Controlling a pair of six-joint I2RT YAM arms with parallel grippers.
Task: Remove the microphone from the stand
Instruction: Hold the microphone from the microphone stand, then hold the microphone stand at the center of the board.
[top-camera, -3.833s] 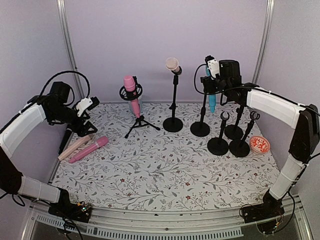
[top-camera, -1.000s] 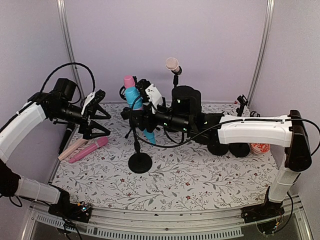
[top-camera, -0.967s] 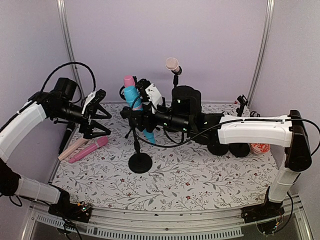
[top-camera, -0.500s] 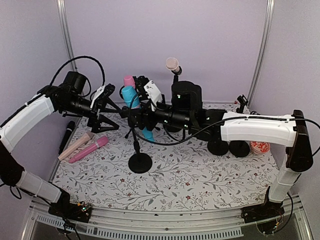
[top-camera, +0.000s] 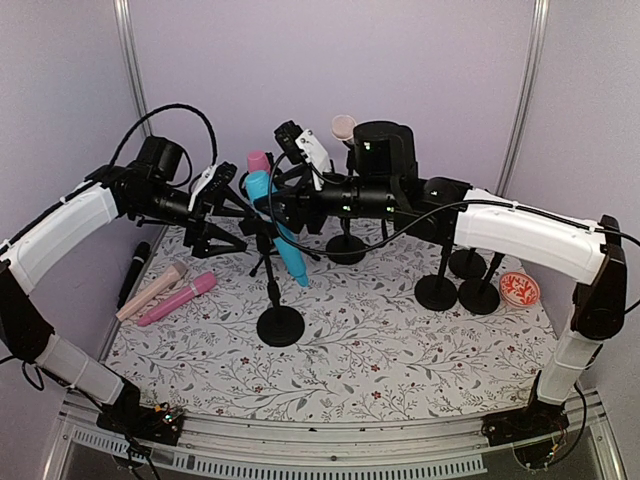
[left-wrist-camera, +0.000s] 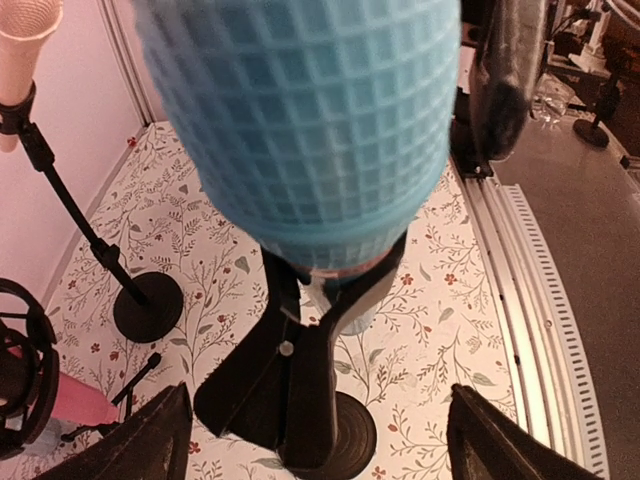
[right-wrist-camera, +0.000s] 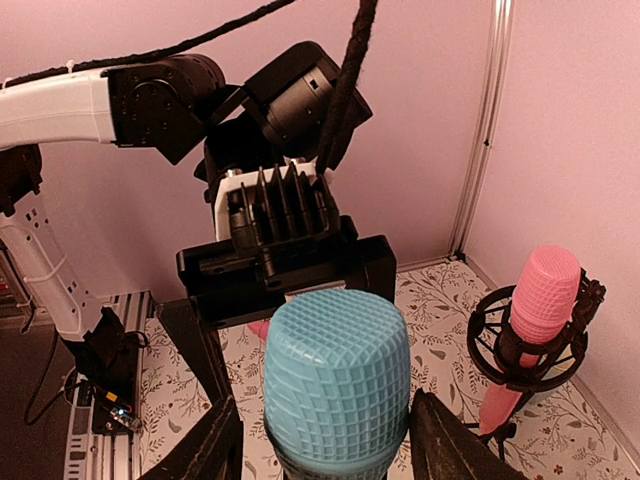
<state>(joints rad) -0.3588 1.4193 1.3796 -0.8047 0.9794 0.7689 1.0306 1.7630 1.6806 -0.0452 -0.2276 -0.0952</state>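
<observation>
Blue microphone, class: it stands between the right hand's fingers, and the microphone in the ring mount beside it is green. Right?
No: the right wrist view shows the microphone in the ring mount is pink, not green. The blue microphone does stand between the fingers of the right hand.

The top camera sits high behind my bases, looking down across the counter (top-camera: 400, 350). My left wrist camera is very close to the blue microphone (left-wrist-camera: 300, 120); my right wrist camera faces it from the opposite side, toward my left arm (right-wrist-camera: 60, 105).
</observation>
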